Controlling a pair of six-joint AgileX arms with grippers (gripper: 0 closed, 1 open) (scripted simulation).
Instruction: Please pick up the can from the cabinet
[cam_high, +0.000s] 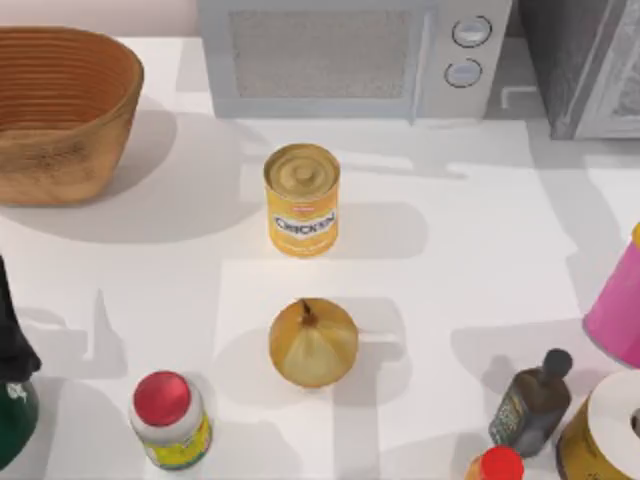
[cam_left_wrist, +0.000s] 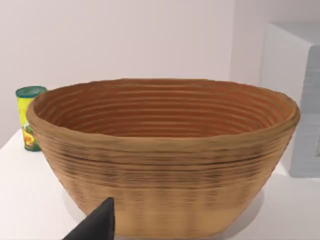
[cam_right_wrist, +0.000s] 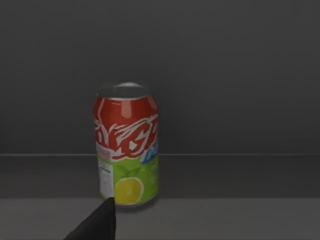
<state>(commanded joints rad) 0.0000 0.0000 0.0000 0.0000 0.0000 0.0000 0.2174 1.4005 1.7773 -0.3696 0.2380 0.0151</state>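
**Can Upright in the Cabinet, Only Left Gripper Directed at Another Object**

Nearest the front edge of the counter (cam_high: 450, 260), a red-capped white jar (cam_high: 170, 420) was seen at the left and a dark bottle (cam_high: 530, 405) at the right. Between them and slightly farther back, an onion (cam_high: 313, 343) was lying on the white top.

Just behind the onion, apart from it and near the middle of the surface, a chicken tin was standing upright. Its gold lid was turned upward and its "CHICKEN" label faced the front. Nothing was touching it.

Farther back at the left, a woven basket (cam_high: 60, 110) was set on the counter, well apart from the chicken tin. At the back, a grey microwave (cam_high: 350, 60) was placed behind the chicken tin.

In the left wrist view, a dark tip of the left gripper (cam_left_wrist: 97, 222) was shown close to the basket's outer wall, with a green-lidded yellow tin (cam_left_wrist: 30, 117) beyond the basket's rim. The chicken tin therefore lay away to the right of the basket that was faced by this gripper. How wide the gripper was set could not be told.

In the right wrist view, a dark tip of the right gripper (cam_right_wrist: 97, 222) was shown in front of the can, a red and green drinks can (cam_right_wrist: 126, 145) standing on a dark shelf of the cabinet. Its opening could not be told either, and its position relative to the chicken tin could not be judged.
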